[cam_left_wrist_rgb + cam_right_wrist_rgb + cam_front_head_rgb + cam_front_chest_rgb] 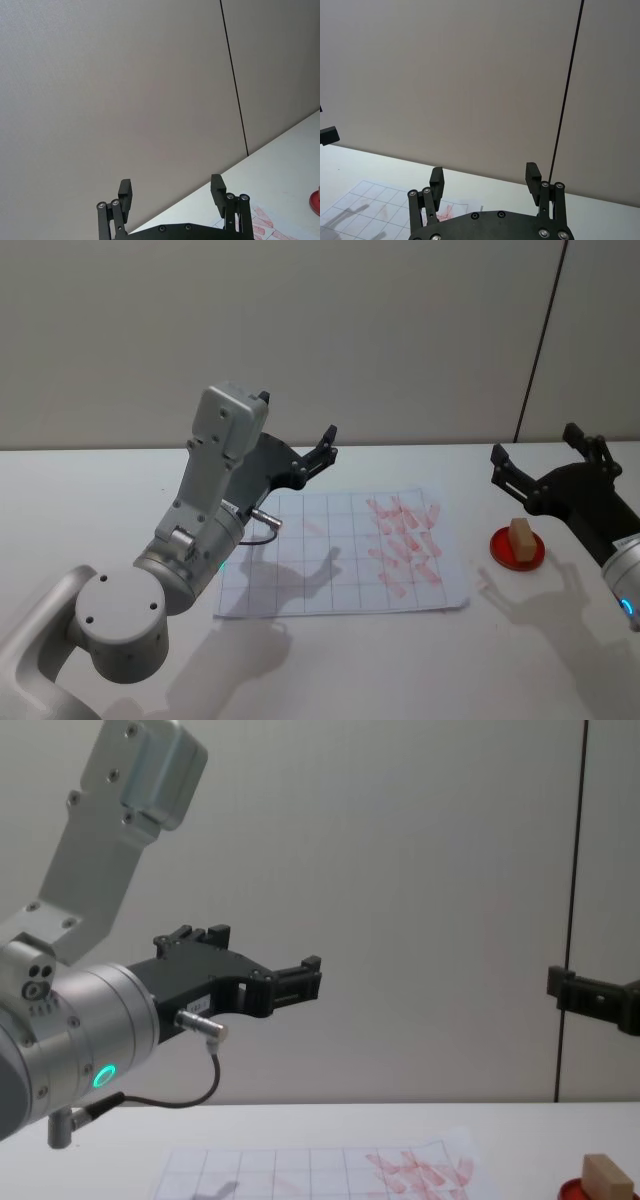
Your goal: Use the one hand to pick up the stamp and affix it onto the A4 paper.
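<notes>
The stamp (520, 537), a small tan wooden block, stands on a round red ink pad (518, 548) at the right of the table; the chest view shows the stamp (607, 1177) from the side. The A4 paper (340, 552) lies flat mid-table, gridded, with red marks on its right half. My right gripper (537, 447) hangs open and empty above and just behind the stamp; its wrist view shows the right gripper (484, 172) facing the wall. My left gripper (297, 420) is raised over the paper's far left corner, open and empty, seen also as the left gripper (171, 182).
The white table (400, 670) runs to a beige wall (400, 330) close behind. The large silver left arm (190, 540) rises over the paper's left edge. A bare table strip separates the paper and the ink pad.
</notes>
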`<state>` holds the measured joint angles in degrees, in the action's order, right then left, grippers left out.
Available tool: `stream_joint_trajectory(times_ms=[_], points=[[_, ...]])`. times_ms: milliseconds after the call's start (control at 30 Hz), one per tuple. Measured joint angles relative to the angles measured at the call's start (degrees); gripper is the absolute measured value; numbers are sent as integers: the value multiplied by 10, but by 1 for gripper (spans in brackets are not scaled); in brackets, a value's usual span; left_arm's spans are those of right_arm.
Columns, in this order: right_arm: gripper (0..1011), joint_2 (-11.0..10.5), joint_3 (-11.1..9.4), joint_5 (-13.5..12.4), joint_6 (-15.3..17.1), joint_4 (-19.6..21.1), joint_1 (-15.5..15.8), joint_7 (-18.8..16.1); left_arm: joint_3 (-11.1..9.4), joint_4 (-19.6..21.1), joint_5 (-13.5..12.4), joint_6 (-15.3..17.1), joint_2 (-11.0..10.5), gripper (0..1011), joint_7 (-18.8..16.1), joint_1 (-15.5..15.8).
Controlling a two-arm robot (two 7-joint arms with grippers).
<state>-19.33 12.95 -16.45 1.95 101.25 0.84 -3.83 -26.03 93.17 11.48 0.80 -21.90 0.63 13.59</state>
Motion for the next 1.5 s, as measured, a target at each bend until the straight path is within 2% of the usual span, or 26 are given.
stream_joint_trajectory(times_ms=[1200,1333,1500], points=[[1001,0,0,1,1,0,0,1,0,0,0,0,0,1001,0,0],[1001,1,0,2,8,1,2,8,0,0,0,0,0,1002,0,0],[1001,4,0,5,30,6,4,27,0,0,0,0,0,1001,0,0]])
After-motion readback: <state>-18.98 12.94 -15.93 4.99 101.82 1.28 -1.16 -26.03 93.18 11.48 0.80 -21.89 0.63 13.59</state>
